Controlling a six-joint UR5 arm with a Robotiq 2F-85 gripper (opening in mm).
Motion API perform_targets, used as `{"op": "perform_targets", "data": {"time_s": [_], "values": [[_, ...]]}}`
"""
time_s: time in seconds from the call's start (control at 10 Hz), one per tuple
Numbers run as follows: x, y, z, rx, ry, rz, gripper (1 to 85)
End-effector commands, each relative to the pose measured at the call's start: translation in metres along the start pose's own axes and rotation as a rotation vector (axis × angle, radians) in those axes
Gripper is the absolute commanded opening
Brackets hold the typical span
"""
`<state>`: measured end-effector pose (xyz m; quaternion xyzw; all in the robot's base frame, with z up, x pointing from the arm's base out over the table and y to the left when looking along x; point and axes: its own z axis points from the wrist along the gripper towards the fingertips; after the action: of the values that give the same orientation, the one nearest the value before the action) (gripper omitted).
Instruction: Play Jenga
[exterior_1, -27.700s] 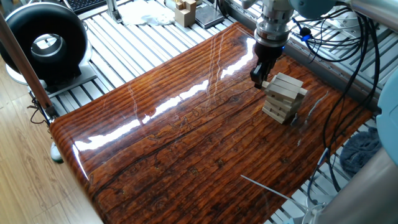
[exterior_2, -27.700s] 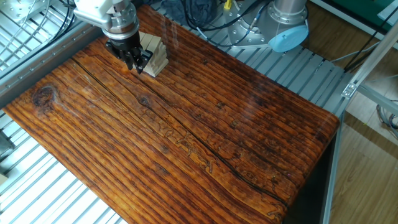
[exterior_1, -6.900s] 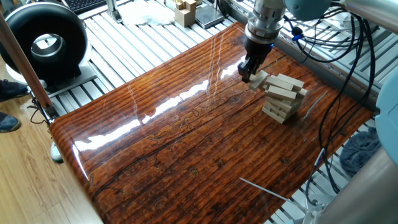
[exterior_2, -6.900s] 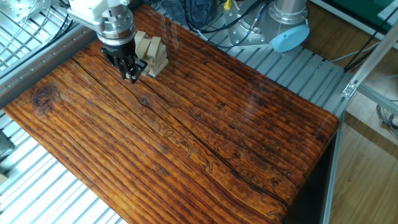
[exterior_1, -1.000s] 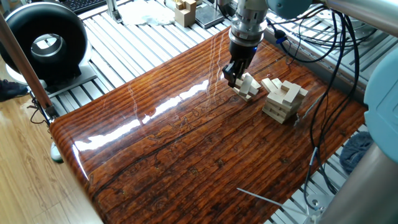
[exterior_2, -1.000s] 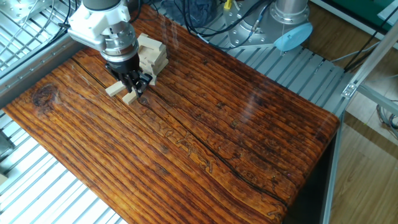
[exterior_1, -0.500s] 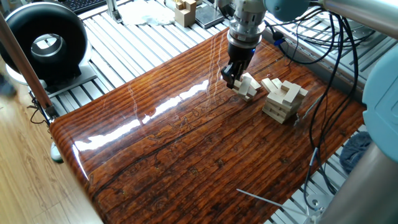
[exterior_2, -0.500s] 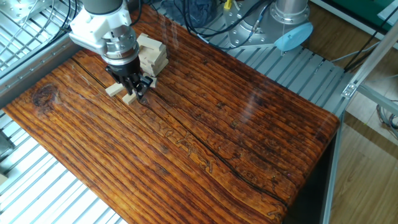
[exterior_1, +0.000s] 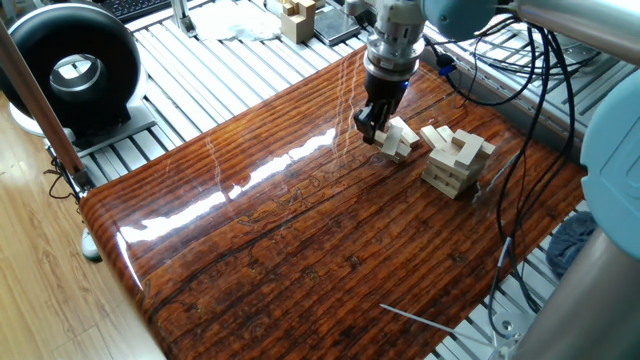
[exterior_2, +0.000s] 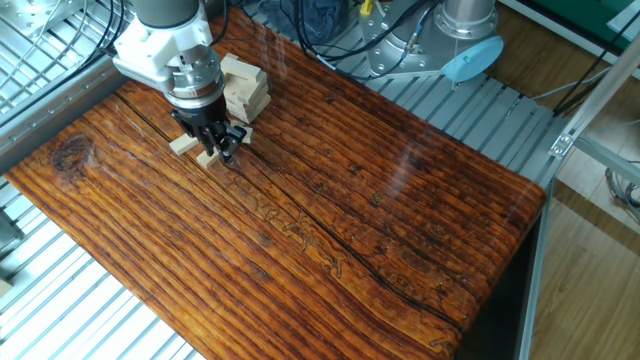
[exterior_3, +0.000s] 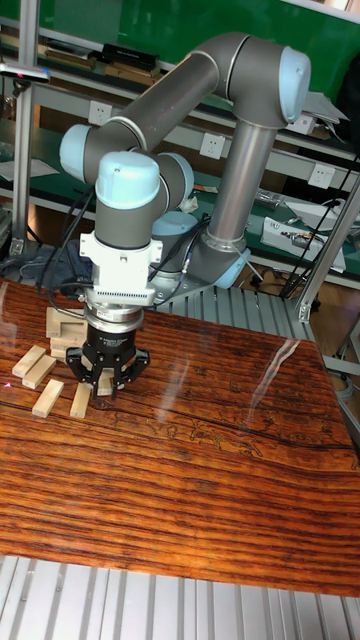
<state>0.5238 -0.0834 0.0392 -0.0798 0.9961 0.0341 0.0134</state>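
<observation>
The Jenga tower (exterior_1: 457, 158) stands near the table's far right edge, its top layers uneven. It also shows behind the arm (exterior_2: 246, 88) and partly hidden at the left (exterior_3: 62, 326). Several loose pale bars (exterior_1: 401, 138) lie on the table just left of the tower, fanned out side by side (exterior_3: 46, 384). My gripper (exterior_1: 368, 127) hangs low over the loose bars (exterior_2: 208, 157), pointing straight down. Its fingers (exterior_3: 80, 386) are spread apart, so it looks open (exterior_3: 106, 388), and I see no bar lifted in it (exterior_2: 222, 143).
The glossy dark wooden table (exterior_1: 300, 230) sits on a slatted metal bench. A black round fan (exterior_1: 70, 70) stands at the far left and tan boxy wooden pieces (exterior_1: 297, 17) beyond the back edge. Cables (exterior_1: 530, 60) hang beside the tower. The arm's base (exterior_2: 465, 40) is off the table's side.
Since the much earlier pictures my gripper has shifted sideways from the tower to above the loose bars. The bars have come away from the tower.
</observation>
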Motion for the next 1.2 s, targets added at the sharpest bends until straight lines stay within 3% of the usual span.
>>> {"op": "perform_targets", "data": {"time_s": [0.0,1.1], "values": [[-0.007,0.003,0.006,-0.009,-0.019,0.01,14.7],[-0.015,0.003,0.016,-0.004,-0.041,0.005,17.0]]}}
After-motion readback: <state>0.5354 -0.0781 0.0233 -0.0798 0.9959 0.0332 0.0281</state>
